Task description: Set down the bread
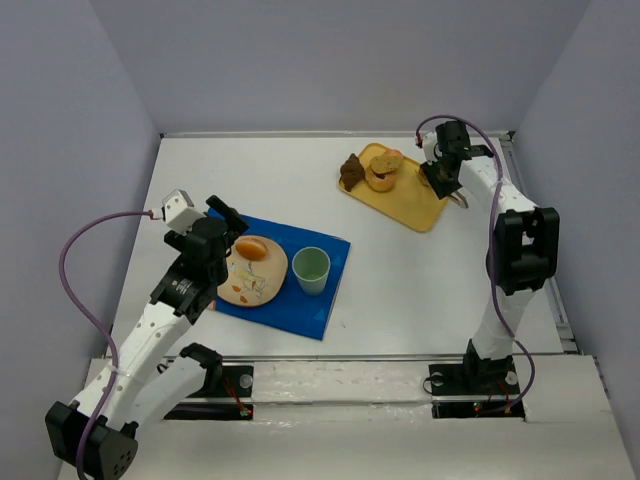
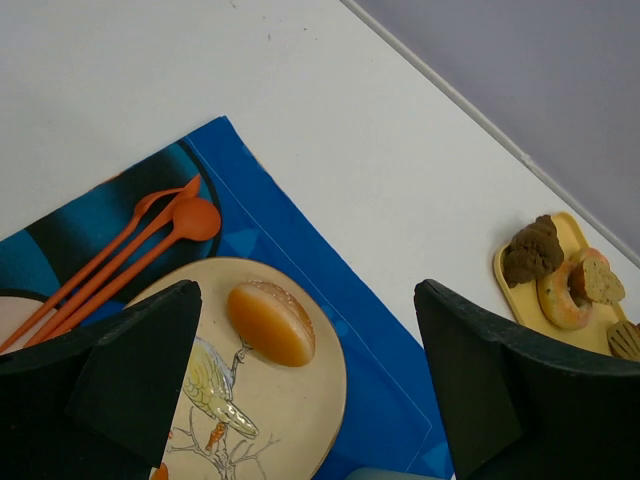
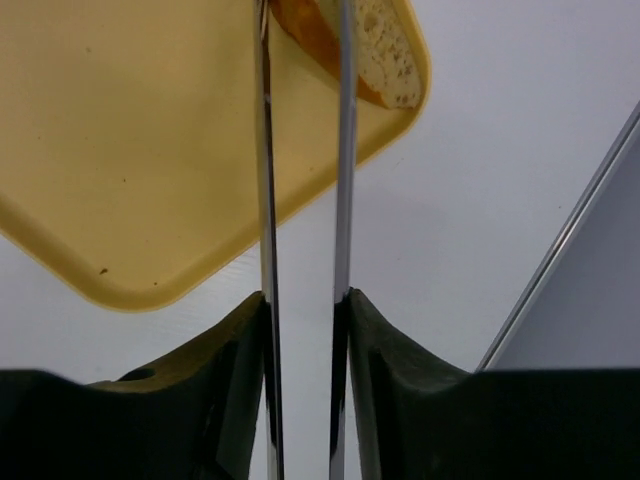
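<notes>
Bread roll: where is it lying?
— Note it on the patterned plate, near the rim, touched by neither arm. The plate sits on the blue mat, with a green cup just beside it and orange cutlery on the mat at its other side.
— Left arm pose?
— You have it reaching up from its base and leaning right, wrist tilted down at the plate. Left gripper is spread wide, holds nothing and hovers over the roll.
— And the right?
— It stands upright with the elbow high and the forearm stretched toward the far right of the surface. The wrist bends down at the right edge of the yellow tray. Right gripper pinches metal tongs. Their blades run parallel with a narrow gap, out over the tray toward a cut bread slice at its corner. The tong tips are out of frame. A ring-shaped bun and a brown pastry share that tray.
</notes>
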Motion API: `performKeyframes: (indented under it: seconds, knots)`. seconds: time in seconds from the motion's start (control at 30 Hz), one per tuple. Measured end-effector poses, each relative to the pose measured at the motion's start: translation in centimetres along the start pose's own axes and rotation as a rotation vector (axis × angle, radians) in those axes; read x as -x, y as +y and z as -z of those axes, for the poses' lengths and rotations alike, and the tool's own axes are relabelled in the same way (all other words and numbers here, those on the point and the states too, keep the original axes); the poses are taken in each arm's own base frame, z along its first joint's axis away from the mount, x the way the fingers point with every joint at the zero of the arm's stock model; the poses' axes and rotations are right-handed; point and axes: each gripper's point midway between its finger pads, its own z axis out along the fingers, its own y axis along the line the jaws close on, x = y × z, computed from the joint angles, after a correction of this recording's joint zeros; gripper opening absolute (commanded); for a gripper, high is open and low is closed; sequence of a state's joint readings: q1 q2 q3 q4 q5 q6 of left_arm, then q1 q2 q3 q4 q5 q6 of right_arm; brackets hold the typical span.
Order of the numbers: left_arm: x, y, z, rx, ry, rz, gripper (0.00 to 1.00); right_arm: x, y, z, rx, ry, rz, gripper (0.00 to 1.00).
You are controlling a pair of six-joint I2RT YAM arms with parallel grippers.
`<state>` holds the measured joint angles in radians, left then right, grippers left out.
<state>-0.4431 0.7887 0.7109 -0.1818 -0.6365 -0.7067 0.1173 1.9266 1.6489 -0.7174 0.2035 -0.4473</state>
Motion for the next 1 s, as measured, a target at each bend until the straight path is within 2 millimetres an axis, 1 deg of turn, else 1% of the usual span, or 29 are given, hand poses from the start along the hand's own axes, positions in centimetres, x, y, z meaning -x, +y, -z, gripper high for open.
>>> performKeyframes:
  seconds: [0.03,0.13,0.23,0.33,0.37,0.43,0.5,0.53,0.6,0.63,0.67,0.7,0.73,0.8,0.83,0.87,0.93,0.97,1.0]
  knots:
    - [0.0,0.0,0.0,0.000,0.000,0.000,0.99,-0.2,0.1,-0.3,0.004,0.011,0.002,0.28]
    - [0.0,0.0,0.0,-0.001,-0.001,0.001,0.99,-0.6,0.4,-0.5,0.013,0.030,0.004,0.17]
    - [0.1,-0.1,0.0,-0.003,-0.002,0.003,0.99,0.0,0.6,-0.1,0.038,0.007,-0.007,0.16]
    - [0.1,-0.1,0.0,-0.005,-0.002,0.004,0.99,0.8,1.2,1.2,0.082,-0.036,-0.024,0.16]
    - [0.1,-0.2,0.0,-0.007,-0.002,0.004,0.99,1.3,1.5,1.9,0.100,-0.059,-0.031,0.16]
    - [0.1,-0.2,0.0,-0.009,0.000,0.005,0.99,2.6,2.1,4.1,0.135,-0.125,-0.046,0.16]
    - [0.1,-0.2,0.1,-0.012,-0.001,0.007,0.99,4.4,2.9,7.5,0.159,-0.218,-0.051,0.16]
    - [0.2,-0.3,0.1,-0.014,-0.001,0.008,0.99,5.5,3.5,9.7,0.174,-0.276,-0.049,0.16]
    - [0.3,-0.3,0.2,-0.018,-0.004,0.012,0.99,7.9,6.0,14.4,0.216,-0.404,-0.020,0.17]
    - [0.4,-0.3,0.3,-0.019,-0.005,0.014,0.99,9.2,8.0,17.2,0.251,-0.479,0.009,0.17]
    - [0.4,-0.3,0.3,-0.021,-0.007,0.016,0.99,9.9,9.2,18.8,0.274,-0.525,0.021,0.16]
    - [0.5,-0.3,0.4,-0.023,-0.009,0.019,0.99,10.9,12.1,22.2,0.335,-0.611,0.064,0.16]
    - [0.6,-0.3,0.4,-0.024,-0.010,0.021,0.99,11.5,14.4,24.8,0.389,-0.672,0.090,0.16]
    - [0.7,-0.2,0.6,-0.022,-0.012,0.028,0.99,11.9,18.1,28.4,0.491,-0.753,0.136,0.17]
    - [0.6,-0.1,0.7,-0.018,-0.011,0.030,0.99,11.8,20.7,30.7,0.551,-0.795,0.173,0.17]
    - [0.6,0.2,0.8,-0.007,-0.011,0.035,0.99,11.6,22.5,31.8,0.592,-0.811,0.197,0.17]
    - [0.7,0.8,1.0,0.011,-0.011,0.045,0.99,11.3,25.7,32.9,0.652,-0.819,0.246,0.17]
    - [0.7,1.4,1.3,0.034,-0.015,0.058,0.99,10.9,27.8,33.2,0.687,-0.808,0.276,0.17]
    - [0.8,1.5,1.3,0.039,-0.016,0.061,0.99,10.5,29.4,33.0,0.710,-0.791,0.298,0.17]
